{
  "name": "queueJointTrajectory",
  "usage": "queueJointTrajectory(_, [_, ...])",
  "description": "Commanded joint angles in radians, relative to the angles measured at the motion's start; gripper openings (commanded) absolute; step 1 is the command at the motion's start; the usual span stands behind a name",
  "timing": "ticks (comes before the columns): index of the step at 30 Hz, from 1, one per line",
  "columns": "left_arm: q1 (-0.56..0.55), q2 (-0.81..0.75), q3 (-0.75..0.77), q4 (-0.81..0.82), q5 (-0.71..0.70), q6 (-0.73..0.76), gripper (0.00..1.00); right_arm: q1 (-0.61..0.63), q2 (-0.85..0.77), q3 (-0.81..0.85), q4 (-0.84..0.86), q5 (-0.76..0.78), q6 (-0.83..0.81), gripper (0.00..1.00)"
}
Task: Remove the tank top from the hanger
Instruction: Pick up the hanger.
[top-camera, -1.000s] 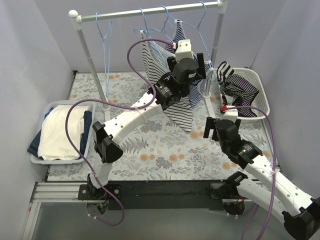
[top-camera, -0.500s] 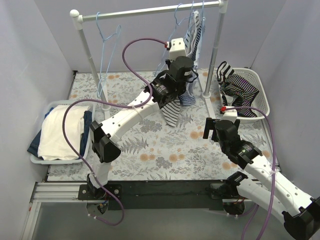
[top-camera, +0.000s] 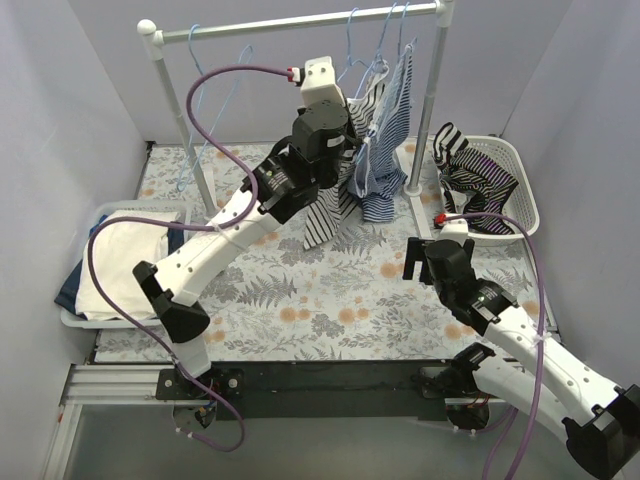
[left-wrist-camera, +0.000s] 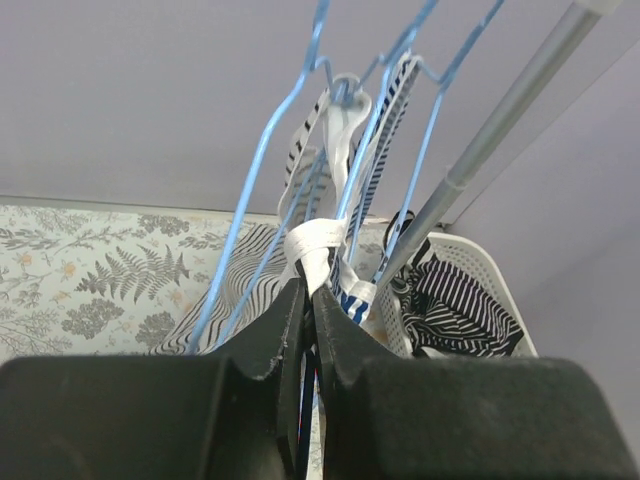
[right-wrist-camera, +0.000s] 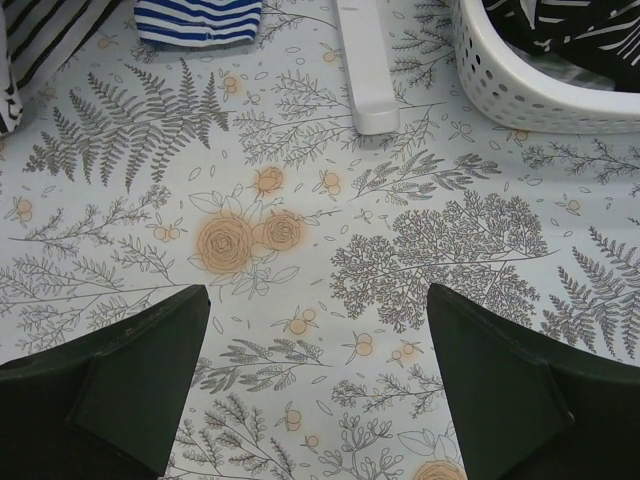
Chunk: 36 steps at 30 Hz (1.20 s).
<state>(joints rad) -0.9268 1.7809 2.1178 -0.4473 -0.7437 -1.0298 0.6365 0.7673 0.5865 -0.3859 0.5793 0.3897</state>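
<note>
1. Top view: the left arm reaches up and back, and the left gripper (top-camera: 347, 128) sits at the striped tank top (top-camera: 380, 165). The top hangs from a blue hanger (top-camera: 378, 40) near the right end of the rail (top-camera: 290, 22), just beside the post (top-camera: 428, 110). Its lower cloth drapes down to the table (top-camera: 300, 290). Another blue hanger hangs bare near the rail's left end. The right gripper (top-camera: 414, 258) is held low over the table, well apart from the top. A white basket (top-camera: 520, 215) of striped clothes stands at the right, and a bin (top-camera: 75, 318) of folded cloth at the left.

2. Left wrist view: the left gripper (left-wrist-camera: 308, 292) is clamped on a white strap of the tank top (left-wrist-camera: 315, 240), its jaws pressed together with only the cloth between them. Blue hanger (left-wrist-camera: 285, 135) wires run up past the strap (how many hangers cross here is hard to tell). The post (left-wrist-camera: 500, 125) slants across the right, with the basket (left-wrist-camera: 470, 255) behind it.

3. Right wrist view: the right gripper (right-wrist-camera: 315, 295) is spread wide and grips nothing, hanging above the flowered table (right-wrist-camera: 400, 250). The post's white foot (right-wrist-camera: 362, 60) lies ahead, the basket (right-wrist-camera: 520, 95) is at the upper right, and a blue-striped hem (right-wrist-camera: 198, 18) touches the table at the top edge.
</note>
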Motion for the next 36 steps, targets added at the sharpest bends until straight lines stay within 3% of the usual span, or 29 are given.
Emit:
queueJointTrajectory(1, [-0.001,-0.087,0.025,-0.028,-0.006,0.028,0.0,0.003,0.009,-0.001,0.054,-0.007,0.009,0.99])
queueJointTrajectory(16, [0.006,-0.041,0.007,0.179,-0.039,0.175,0.0,0.003,0.006,-0.007,0.067,-0.026,0.02,0.99])
queueJointTrajectory(30, [0.123,-0.106,-0.156,0.108,0.193,-0.001,0.0,0.003,0.001,-0.027,0.067,-0.032,0.028,0.99])
queueJointTrajectory(36, [0.163,-0.066,-0.137,0.071,0.277,-0.033,0.19,0.003,0.009,-0.028,0.068,-0.035,0.028,0.99])
